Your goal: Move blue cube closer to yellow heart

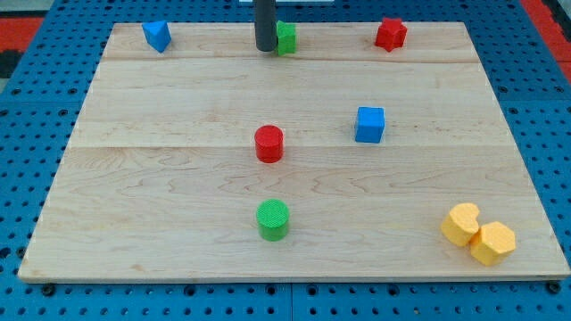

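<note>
The wooden tabletop (178, 205) is filling most of the view, lying on a blue pegboard (27, 134) that is showing around its edges. The dark rod is coming down from the view's top, and my tip (266, 48) is resting near the tabletop's far edge, up the view and to the view's left of the blue cube (369, 124), well apart from it. There is no gripper on this arm, only the bare rod, and it is holding nothing.

The blue cube is sitting a little to the view's right of the tabletop's middle, touching nothing. Taking it as the landmark: two yellow blocks are lying well down the view and to its right, near the tabletop's corner and touching each other; the left yellow block (461, 223) is looking rounded, the right yellow block (492, 242) is looking angular, and which one is the heart I cannot tell. The red cylinder (268, 144) is standing to the cube's left, slightly lower. The green cylinder (273, 219) is sitting further down and to the left. The red star-like block (390, 34) is lying up the view from the cube. The green block (286, 37) is showing just beside my tip, partly hidden behind the rod. The blue block (157, 36), its shape unclear, is lying far to the upper left
</note>
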